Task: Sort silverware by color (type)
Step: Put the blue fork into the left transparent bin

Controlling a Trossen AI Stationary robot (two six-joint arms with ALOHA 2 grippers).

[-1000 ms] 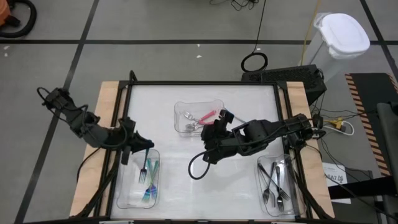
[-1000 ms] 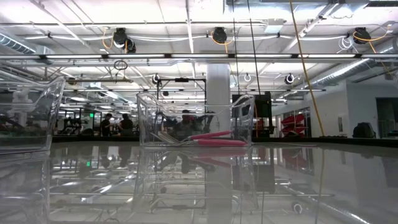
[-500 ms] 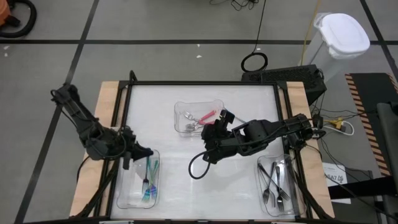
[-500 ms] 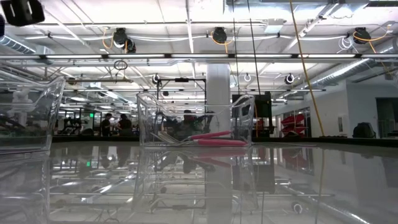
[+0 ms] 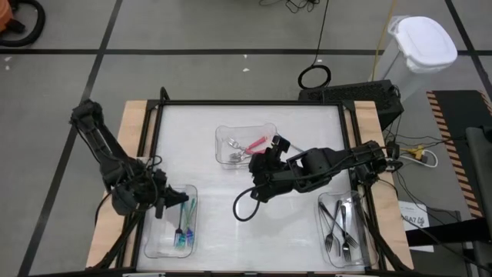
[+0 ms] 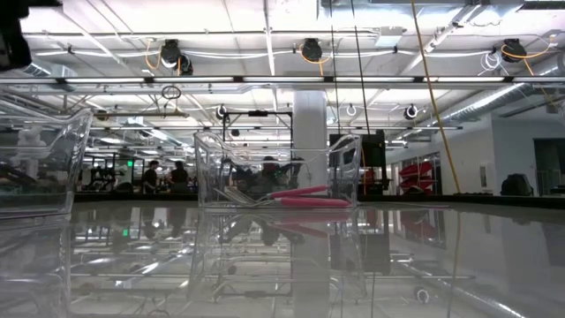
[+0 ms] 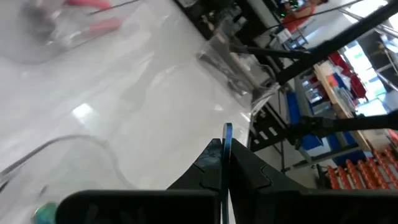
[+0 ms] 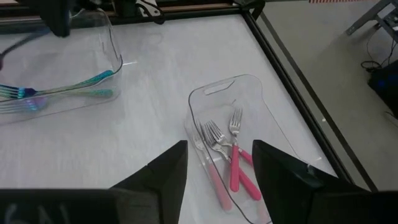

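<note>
Pink-handled forks (image 8: 233, 165) lie in a clear tray (image 5: 246, 145) at the table's middle. My right gripper (image 8: 217, 180) hangs open above them, holding nothing. Teal-handled silverware (image 5: 186, 219) lies in a clear tray (image 5: 157, 238) at the near left. My left gripper (image 5: 183, 197) is over that tray's far end, shut on a slim blue-handled utensil (image 7: 228, 134). Dark grey forks (image 5: 342, 223) lie in a third tray (image 5: 365, 246) at the near right. My left gripper pinches the blue-handled utensil between its two shut fingers. A thin blue end (image 7: 228, 129) sticks out past the fingertips; the rest hangs below the fingers, down to its fork tines. The fingers come nearly level from the table's left. The utensil is clear of the table.
Bare white tabletop (image 5: 207, 192) lies between the three trays. A black cable loop (image 5: 243, 206) hangs below my right arm near the table's middle. Wooden boards and black rails (image 5: 146, 146) run along the table's left and right edges.
My left gripper has sunk and gone toward the table's near edge, from beside the left tray's far end to over it, rolling as it went and staying shut on the utensil. Its elbow, still out past the left edge, has moved a little inward and toward the far side.
</note>
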